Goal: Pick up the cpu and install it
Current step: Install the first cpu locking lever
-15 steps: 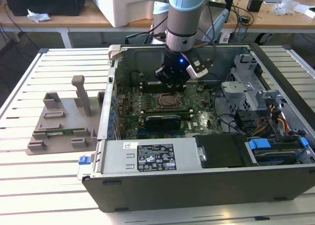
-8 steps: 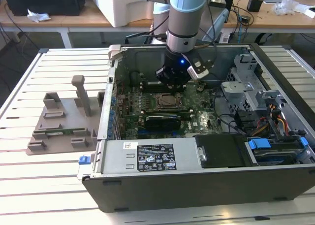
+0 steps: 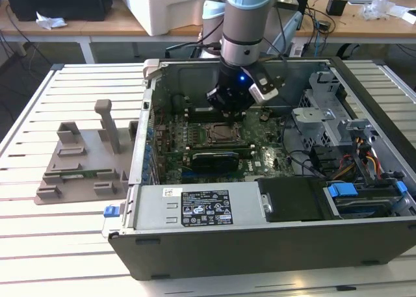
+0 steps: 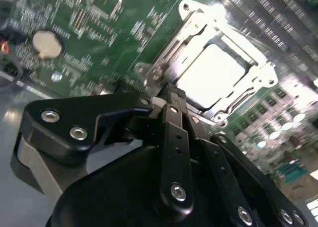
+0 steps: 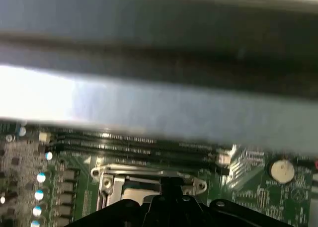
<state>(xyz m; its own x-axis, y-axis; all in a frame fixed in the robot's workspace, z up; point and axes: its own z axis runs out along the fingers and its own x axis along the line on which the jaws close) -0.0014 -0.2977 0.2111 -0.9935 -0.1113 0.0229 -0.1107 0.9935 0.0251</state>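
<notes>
CPU [image 4: 211, 75] sits flat in the socket frame [image 4: 263, 78] on the green motherboard [image 4: 99, 18], its pale metal top glaring in the second wrist view. Above it hangs the gripper [image 4: 171, 95], its fingers pressed together and holding nothing, the tips just short of the socket's edge. In the exterior view the gripper [image 3: 229, 108] hovers inside the open computer case [image 3: 260, 245], with the grey holder tray [image 3: 78, 167] on the slatted table [image 3: 39, 245] at nine o'clock of the case.
</notes>
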